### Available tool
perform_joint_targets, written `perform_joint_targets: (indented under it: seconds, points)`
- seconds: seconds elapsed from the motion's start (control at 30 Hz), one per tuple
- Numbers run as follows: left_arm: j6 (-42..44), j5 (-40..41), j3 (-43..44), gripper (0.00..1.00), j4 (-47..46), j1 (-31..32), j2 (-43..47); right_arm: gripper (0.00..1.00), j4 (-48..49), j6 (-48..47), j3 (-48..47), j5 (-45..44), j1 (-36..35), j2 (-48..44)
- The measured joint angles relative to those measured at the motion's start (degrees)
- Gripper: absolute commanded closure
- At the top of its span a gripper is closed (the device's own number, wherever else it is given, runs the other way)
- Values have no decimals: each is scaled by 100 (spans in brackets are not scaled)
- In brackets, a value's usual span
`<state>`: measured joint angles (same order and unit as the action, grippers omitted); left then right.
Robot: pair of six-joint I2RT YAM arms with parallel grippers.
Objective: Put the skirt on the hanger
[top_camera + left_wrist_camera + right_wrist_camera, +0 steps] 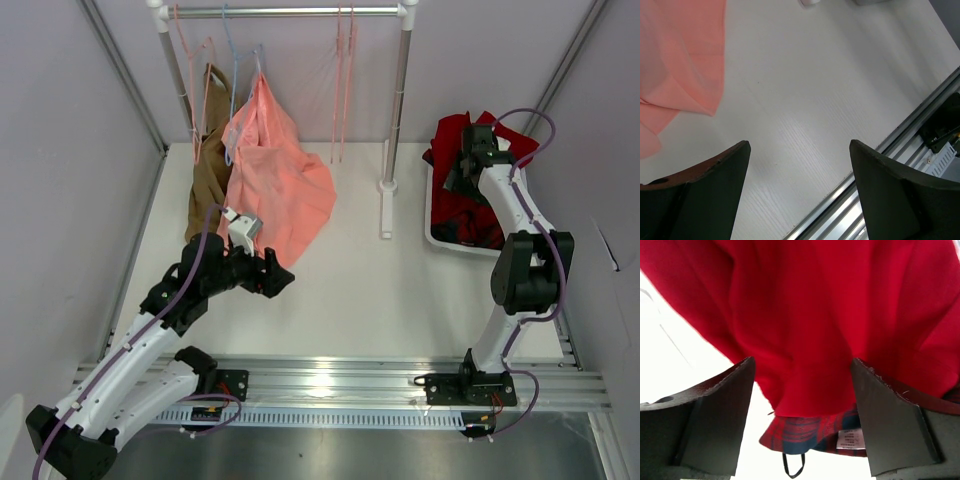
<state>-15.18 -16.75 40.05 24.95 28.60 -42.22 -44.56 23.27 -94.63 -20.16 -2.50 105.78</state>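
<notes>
Right claw (801, 365), spread wide over the skirt (805, 305) in the far-right bin (432, 235), is best lowered onto one plain red fold, the checked garment (810, 437) at its edge being avoided.

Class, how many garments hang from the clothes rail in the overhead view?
2. A brown garment hangs near the left end of the rail. A salmon-pink garment hangs just right of it, partly overlapping it. Others may be hidden behind them.

Tabletop (380, 300) lies open at centre; a rack post (400, 100) stands between salmon garment (275, 175) and bin (431, 215).
</notes>
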Motion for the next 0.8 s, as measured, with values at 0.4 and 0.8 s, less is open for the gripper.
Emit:
perform_joint_targets:
  seconds: [0.4, 0.8]
  points:
    - [0, -15, 0, 14, 0, 0, 0, 61, -240, 61, 197, -424, 0, 11]
    - [0, -17, -2, 14, 2, 0, 0, 100, -688, 146, -457, -271, 197, 22]
